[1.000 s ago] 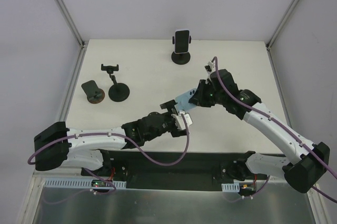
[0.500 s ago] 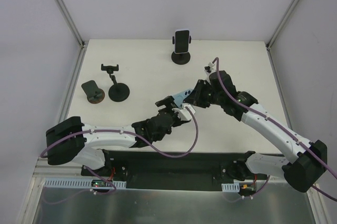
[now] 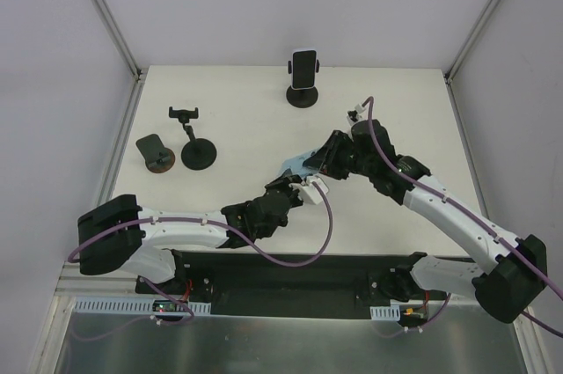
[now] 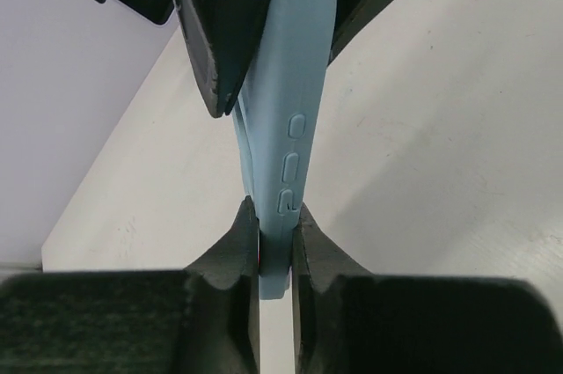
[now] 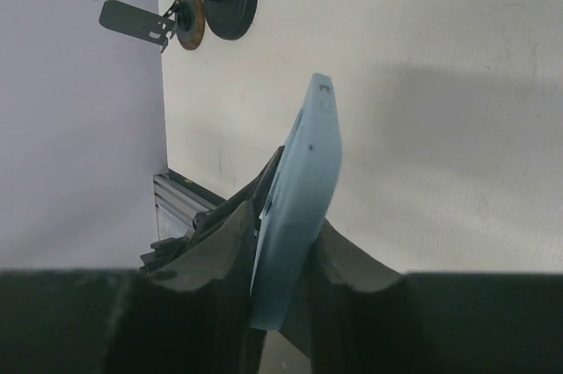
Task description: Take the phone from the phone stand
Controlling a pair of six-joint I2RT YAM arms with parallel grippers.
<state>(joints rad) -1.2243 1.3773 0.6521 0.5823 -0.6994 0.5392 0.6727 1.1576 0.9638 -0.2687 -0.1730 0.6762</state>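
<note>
- The white table (image 3: 237, 119) carries three stands, all on its far half.
- The loaded phone stand (image 3: 303, 95) sits at the middle of the far edge on a round black base, with a dark-faced phone (image 3: 304, 63) upright in its clamp.
- The empty phone stand (image 3: 197, 154) is left of the loaded phone stand and nearer, with a round black base, a thin arm and a bare clamp.
- The small holder (image 3: 157, 154) is farther left of the loaded phone stand, a dark tilted plate on a brownish disc.

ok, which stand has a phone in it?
The back-centre stand: a dark phone sits upright in its clamp. The tall stand and brown-based stand at left hold nothing.
</note>
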